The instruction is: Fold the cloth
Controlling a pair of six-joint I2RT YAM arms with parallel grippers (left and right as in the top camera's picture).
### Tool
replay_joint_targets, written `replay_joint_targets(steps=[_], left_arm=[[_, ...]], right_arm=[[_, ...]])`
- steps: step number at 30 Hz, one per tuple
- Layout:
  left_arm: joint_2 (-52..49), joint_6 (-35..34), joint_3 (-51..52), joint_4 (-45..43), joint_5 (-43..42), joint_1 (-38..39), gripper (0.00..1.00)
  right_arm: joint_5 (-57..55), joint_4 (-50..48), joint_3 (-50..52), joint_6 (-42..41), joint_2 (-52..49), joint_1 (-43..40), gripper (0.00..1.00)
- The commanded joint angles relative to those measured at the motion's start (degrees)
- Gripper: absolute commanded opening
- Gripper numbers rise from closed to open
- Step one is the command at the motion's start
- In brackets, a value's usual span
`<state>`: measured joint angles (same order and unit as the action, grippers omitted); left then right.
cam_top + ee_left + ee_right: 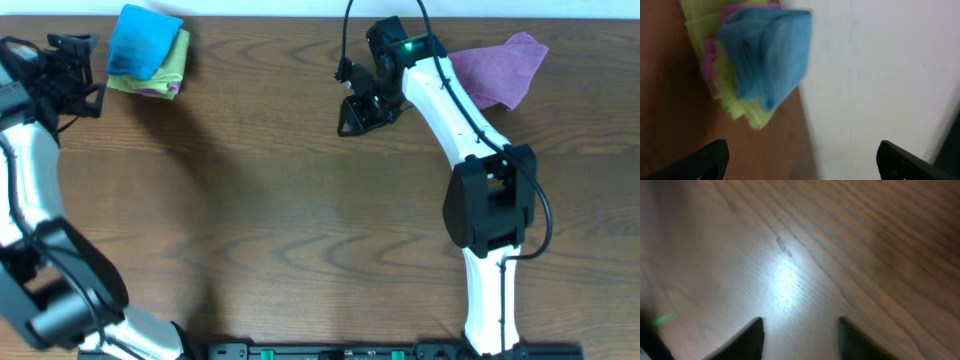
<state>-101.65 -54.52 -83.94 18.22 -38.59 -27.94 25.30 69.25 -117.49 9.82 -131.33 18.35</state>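
- The cloth (pixel 143 38) lies folded at the upper left of the overhead frame, on top of a lime-green cloth (pixel 170 70).
- The left end effector (pixel 88 72) sits just left of it, released, jaws wide and empty; it is much the nearer.
- The right end effector (pixel 365 105) is at upper centre, well apart, jaws parted over bare table (pixel 280 200).
- The bundle looks compact, with no clear long axis.
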Motion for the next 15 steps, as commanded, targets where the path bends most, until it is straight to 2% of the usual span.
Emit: replay_joint_targets(steps=[1,4,8,15], left_arm=[[7.08,17.2,-0.59,8.7,3.89,0.72,0.96],[12.44,25.99,-0.59,18.69,9.38,1.62,0.95],[18.56,34.16,-0.59,26.99,12.39,2.8,0.95],[28.57,43.04,-0.59,37.7,19.67,6.54,0.95]], right_arm=[[-1.79,1.11,-1.97,1.09,3.93,0.04,0.59],[-5.31,2.38,-2.1,1.73,7.82,-0.46,0.66],[-8.02,4.17,-2.1,2.71,13.77,-1.16,0.78],[-13.31,9.62,-2.05,2.73,26.18,-2.58,0.96]])
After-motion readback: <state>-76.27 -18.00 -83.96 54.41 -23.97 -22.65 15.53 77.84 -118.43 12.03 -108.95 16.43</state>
